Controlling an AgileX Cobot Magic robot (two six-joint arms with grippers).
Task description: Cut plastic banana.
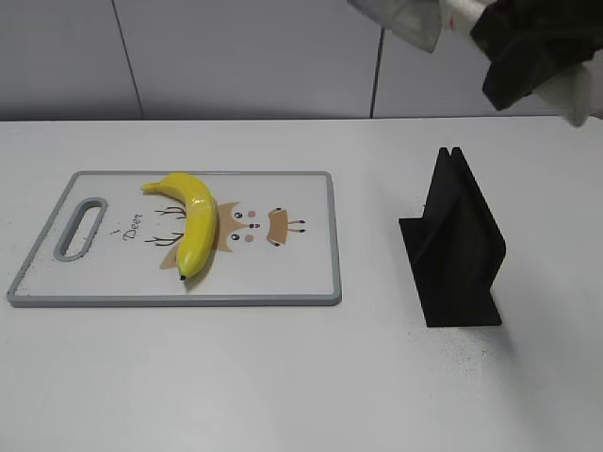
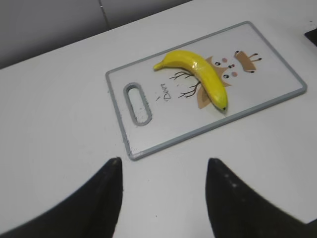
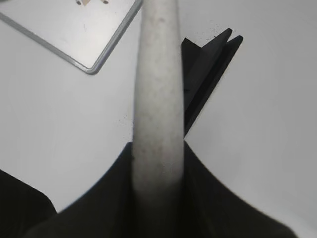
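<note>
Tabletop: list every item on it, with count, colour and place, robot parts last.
plastic banana: one, glossy yellow, lying on the cutting board over its deer print.
cutting board: one, white with grey rim and handle slot, left on the table.
black stand: one, slotted, upright, right of the board, empty.
table: one, white.
white knife: one, off-white, clamped in the right gripper.
left gripper: one, black, open, above bare table near the board.
right gripper: one, black, raised above the stand.
</note>
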